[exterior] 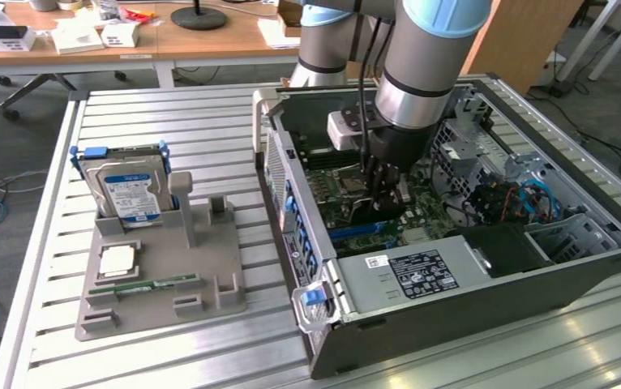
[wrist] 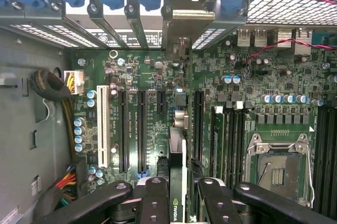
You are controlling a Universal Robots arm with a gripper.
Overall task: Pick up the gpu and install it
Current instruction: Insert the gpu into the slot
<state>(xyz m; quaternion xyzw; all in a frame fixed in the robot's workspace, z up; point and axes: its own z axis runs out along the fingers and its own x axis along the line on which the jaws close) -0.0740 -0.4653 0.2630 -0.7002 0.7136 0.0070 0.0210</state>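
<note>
My gripper (exterior: 383, 193) reaches down into the open computer case (exterior: 570, 267). It is shut on the gpu (wrist: 177, 153), a thin card seen edge-on with a green logo between the black fingers (wrist: 155, 195). The card stands over the green motherboard (wrist: 263, 76), between two long black expansion slots (wrist: 142, 129). Its pale metal bracket (wrist: 182, 29) lies at the rear slot openings under the blue clips. In the exterior view the gpu (exterior: 367, 212) shows as a dark slab under the gripper. I cannot tell whether its edge sits in a slot.
A grey holder (exterior: 207, 300) to the exterior view's left carries a blue-labelled hard drive (exterior: 126, 190), a RAM stick (exterior: 143, 286) and a small square chip (exterior: 116, 259). Inside the case are the power supply (exterior: 413, 271), cable bundles (wrist: 52, 89) and the bare CPU socket (wrist: 276, 168).
</note>
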